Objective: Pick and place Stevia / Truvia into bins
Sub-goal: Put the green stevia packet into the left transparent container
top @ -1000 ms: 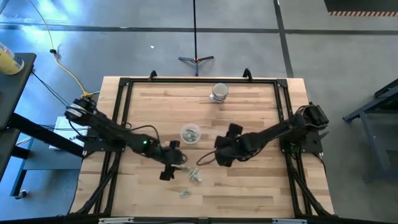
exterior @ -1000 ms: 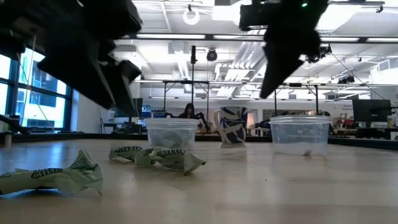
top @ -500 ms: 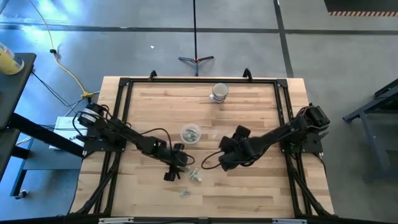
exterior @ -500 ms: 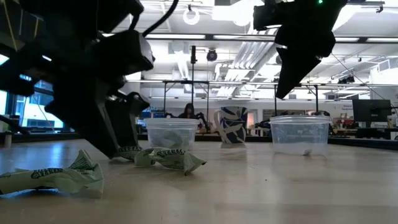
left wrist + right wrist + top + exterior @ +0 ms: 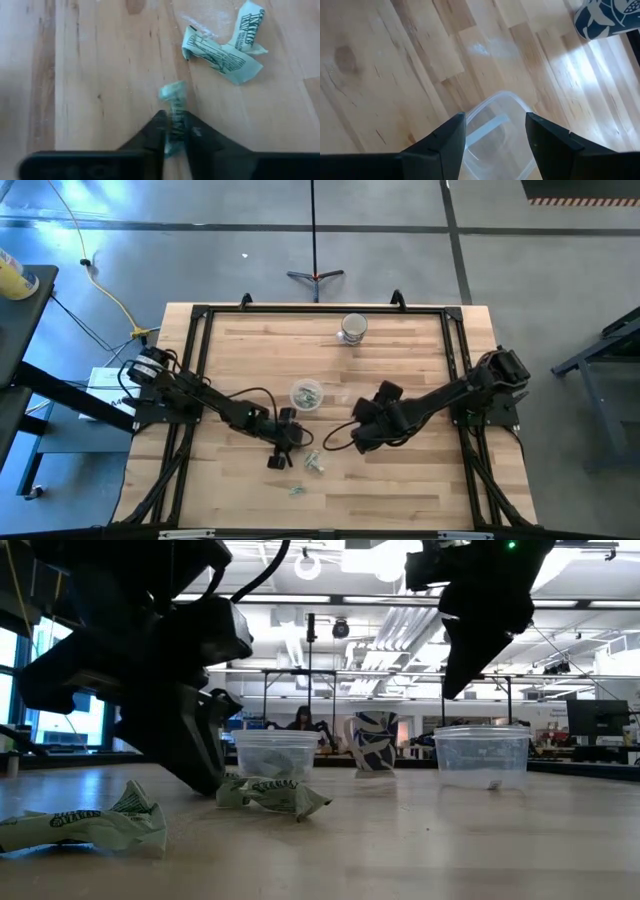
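Left hand (image 5: 174, 131) dropped to table, now pinching green packet (image 5: 173, 100); right hand (image 5: 496, 131) spread.

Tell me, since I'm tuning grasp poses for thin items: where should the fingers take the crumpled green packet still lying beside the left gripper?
Judging from the left wrist view, the loose packet lies crumpled on the table with one end folded up. Pinch that raised fold from above, fingers across its thin width; the flat part offers no edge. The left gripper is already shut on another packet.

We count: two clear cups (image 5: 274, 753) (image 5: 483, 756), one patterned jar (image 5: 371, 742), several green packets (image 5: 173, 111) (image 5: 222, 56) (image 5: 85, 824) (image 5: 248, 24).
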Action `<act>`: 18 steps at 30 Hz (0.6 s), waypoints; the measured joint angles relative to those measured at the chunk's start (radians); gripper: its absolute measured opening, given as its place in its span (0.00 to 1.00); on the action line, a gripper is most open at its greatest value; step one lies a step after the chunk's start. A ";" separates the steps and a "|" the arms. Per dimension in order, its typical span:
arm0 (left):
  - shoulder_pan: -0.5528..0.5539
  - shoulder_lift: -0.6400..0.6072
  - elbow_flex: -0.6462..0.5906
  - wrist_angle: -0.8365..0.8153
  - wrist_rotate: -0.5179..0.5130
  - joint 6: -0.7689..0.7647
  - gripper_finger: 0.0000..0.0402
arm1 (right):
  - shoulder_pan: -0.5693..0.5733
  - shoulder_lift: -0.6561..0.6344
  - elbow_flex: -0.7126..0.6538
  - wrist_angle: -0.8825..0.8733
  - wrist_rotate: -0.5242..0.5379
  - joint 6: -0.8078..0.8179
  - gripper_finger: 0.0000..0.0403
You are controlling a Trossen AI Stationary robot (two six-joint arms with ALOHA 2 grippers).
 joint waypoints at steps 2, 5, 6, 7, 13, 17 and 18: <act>0.000 0.000 0.000 -0.001 -0.003 0.000 0.14 | -0.008 0.000 0.000 0.000 0.001 0.000 0.49; 0.001 -0.013 0.000 -0.018 -0.028 -0.036 0.06 | -0.024 0.000 0.000 0.000 -0.002 -0.001 0.49; 0.008 -0.026 -0.001 -0.039 -0.028 -0.065 0.06 | -0.029 0.000 0.000 0.000 -0.004 -0.001 0.49; 0.015 -0.043 0.001 -0.076 -0.028 -0.091 0.06 | -0.033 0.000 0.000 0.000 -0.008 -0.001 0.49; 0.061 -0.217 0.099 -0.294 -0.110 0.000 0.08 | -0.057 0.000 0.000 0.032 -0.030 -0.017 0.49; 0.159 -0.259 0.129 -0.299 -0.141 0.120 0.06 | -0.070 0.000 0.000 0.090 -0.042 -0.078 0.49; 0.190 -0.259 0.130 -0.297 -0.141 0.135 0.06 | -0.072 0.000 0.000 0.097 -0.042 -0.087 0.49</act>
